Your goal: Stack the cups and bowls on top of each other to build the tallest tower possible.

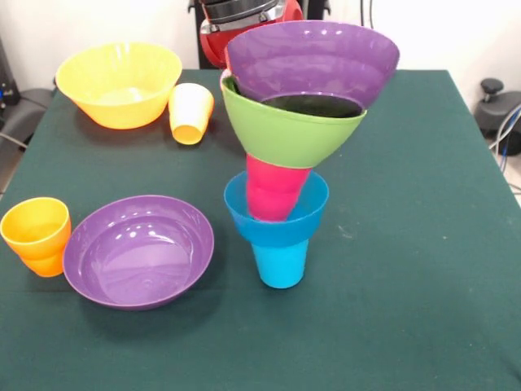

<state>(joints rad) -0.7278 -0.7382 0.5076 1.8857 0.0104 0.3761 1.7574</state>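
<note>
The tower stands near the middle of the green table. Its base is a blue cup standing upright, which gives only a narrow foot. In its mouth sits a small blue bowl, and a red cup stands in that bowl, leaning a little. A lime green bowl rests on the red cup, and a purple bowl lies tilted in the green one, its open side turned toward the camera rather than sitting level.

That tilt suggests the purple bowl is either not yet settled or is propped by something behind it; which, I cannot tell. Part of the red and black arm shows just behind the purple bowl's rim, but the gripper itself is hidden, and though it is set wide open, whether it is holding the bowl cannot be told.

The other pieces wait at the left, the nearest only a small gap from the tower (a slight clearance for so top-heavy a stack). A second purple bowl sits upright at the front, with an orange cup just beside it. Farther back an orange-yellow bowl stands upright, and a yellow cup lies tipped next to it.
</note>
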